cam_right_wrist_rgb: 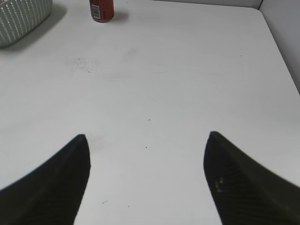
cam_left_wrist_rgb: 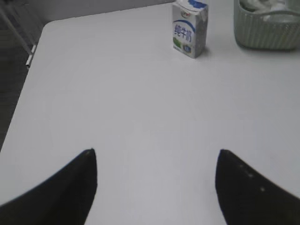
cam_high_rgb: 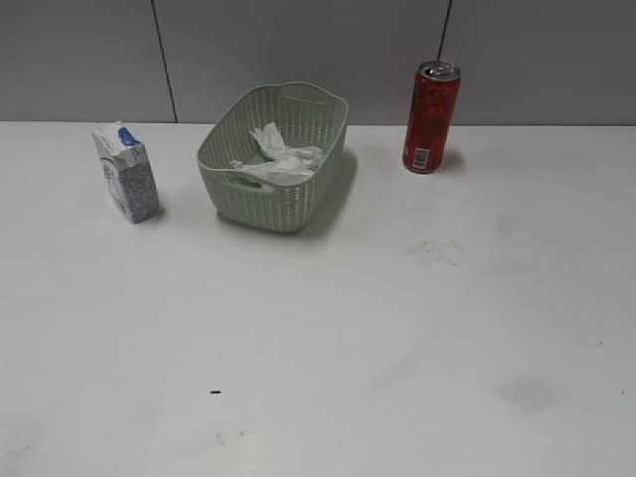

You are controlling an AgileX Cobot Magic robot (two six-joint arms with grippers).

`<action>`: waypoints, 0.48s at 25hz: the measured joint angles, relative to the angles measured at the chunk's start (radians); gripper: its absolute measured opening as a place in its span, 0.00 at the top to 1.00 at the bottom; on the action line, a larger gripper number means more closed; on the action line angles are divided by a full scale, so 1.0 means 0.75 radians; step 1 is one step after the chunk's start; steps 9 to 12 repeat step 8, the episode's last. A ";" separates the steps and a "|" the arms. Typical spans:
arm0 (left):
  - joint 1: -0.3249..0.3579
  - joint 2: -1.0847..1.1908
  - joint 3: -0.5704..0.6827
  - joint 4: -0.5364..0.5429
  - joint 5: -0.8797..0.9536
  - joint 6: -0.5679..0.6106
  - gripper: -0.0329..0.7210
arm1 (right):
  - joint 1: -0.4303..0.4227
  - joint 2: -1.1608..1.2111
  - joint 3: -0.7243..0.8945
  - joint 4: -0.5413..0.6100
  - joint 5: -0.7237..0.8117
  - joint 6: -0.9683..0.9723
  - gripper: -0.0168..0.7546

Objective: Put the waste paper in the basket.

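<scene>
The pale green basket (cam_high_rgb: 266,206) stands at the back middle of the white table. Crumpled white waste paper (cam_high_rgb: 280,159) lies inside it. I cannot tell how many wads are in there. The basket also shows at the top right of the left wrist view (cam_left_wrist_rgb: 262,35), with white paper (cam_left_wrist_rgb: 262,5) in it, and at the top left of the right wrist view (cam_right_wrist_rgb: 18,21). My left gripper (cam_left_wrist_rgb: 157,152) is open and empty over bare table, well short of the basket. My right gripper (cam_right_wrist_rgb: 147,136) is open and empty over bare table. Neither gripper shows in the exterior view.
An upright white-and-blue patterned pack (cam_high_rgb: 126,172) stands left of the basket and shows in the left wrist view (cam_left_wrist_rgb: 189,28). A red can (cam_high_rgb: 430,117) stands right of the basket and shows in the right wrist view (cam_right_wrist_rgb: 101,9). The table's left edge (cam_left_wrist_rgb: 21,108) is near.
</scene>
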 joint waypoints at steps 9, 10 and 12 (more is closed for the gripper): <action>0.000 -0.207 0.040 0.084 0.009 -0.123 0.19 | 0.000 0.000 0.000 0.000 0.000 0.000 0.24; 0.000 -0.207 0.040 0.084 0.009 -0.123 0.19 | 0.000 0.000 0.000 0.000 0.000 0.000 0.24; 0.000 -0.207 0.040 0.084 0.009 -0.123 0.19 | 0.000 0.000 0.000 0.000 0.000 0.000 0.24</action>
